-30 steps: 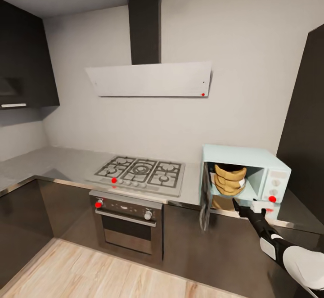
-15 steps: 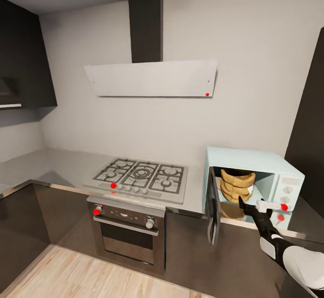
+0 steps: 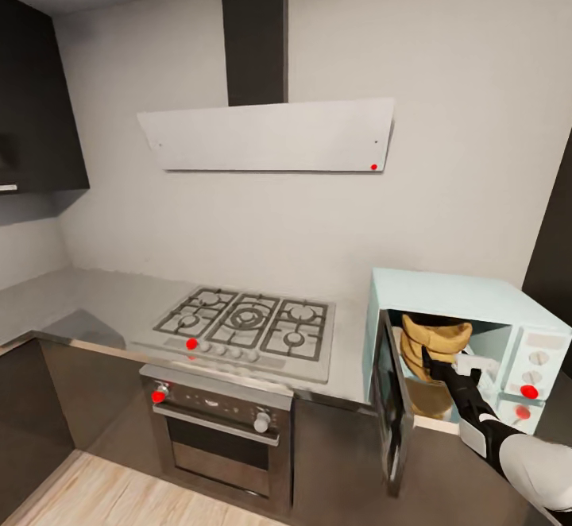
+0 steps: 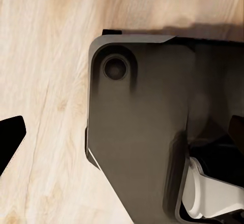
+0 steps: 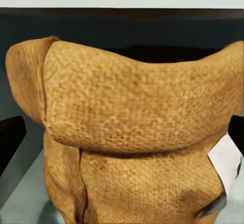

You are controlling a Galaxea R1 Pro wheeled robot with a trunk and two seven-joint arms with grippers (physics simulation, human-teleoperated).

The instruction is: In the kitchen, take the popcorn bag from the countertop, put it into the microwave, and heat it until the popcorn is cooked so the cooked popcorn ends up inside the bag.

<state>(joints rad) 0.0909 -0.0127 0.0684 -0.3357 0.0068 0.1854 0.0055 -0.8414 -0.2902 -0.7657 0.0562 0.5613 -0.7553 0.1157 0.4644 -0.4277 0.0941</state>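
With the popcorn bag (image 3: pixel 433 339) sitting inside the microwave (image 3: pixel 465 327) and the right gripper (image 3: pixel 425 353) spread wide around it, keep reaching in to the bag and leave the door (image 3: pixel 395 403) open for now.

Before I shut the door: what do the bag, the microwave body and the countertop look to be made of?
Bag: coarse woven cloth, burlap-like, matte tan; the weave grain and soft creases show in the right wrist view. Microwave: smooth pale blue casing, painted metal or plastic, can't tell which; its door looks like dark glass. Countertop: grey brushed metal, probably steel, with a dull sheen and thin edge.
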